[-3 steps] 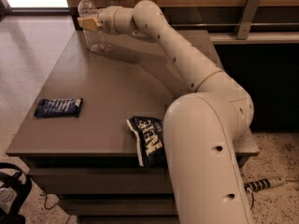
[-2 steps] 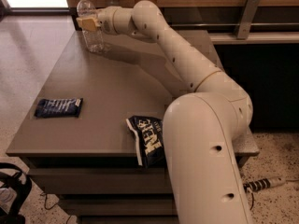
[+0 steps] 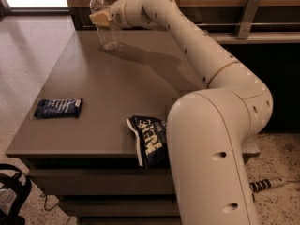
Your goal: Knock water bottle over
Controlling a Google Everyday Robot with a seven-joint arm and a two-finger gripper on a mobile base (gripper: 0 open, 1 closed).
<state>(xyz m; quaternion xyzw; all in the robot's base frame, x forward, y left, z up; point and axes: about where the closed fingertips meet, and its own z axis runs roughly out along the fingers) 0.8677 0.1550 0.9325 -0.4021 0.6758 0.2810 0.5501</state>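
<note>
The water bottle is clear ribbed plastic with a white cap. It stands near the far left corner of the brown table, leaning slightly with its cap to the left. My gripper reaches in from the right at the height of the bottle's label. A tan finger lies across the front of the bottle, and the gripper is shut on it. The bottle's base is at or just above the tabletop.
A dark blue snack bar lies near the table's left front edge. A dark chip bag hangs over the front edge beside my arm's base. A wooden wall and a ledge run behind the table. A power strip lies on the floor at the right.
The gripper and the bottle have shifted together a little to the right and away from the table's left edge. The bottle stays nearly upright. The bar and the bag have not moved.
</note>
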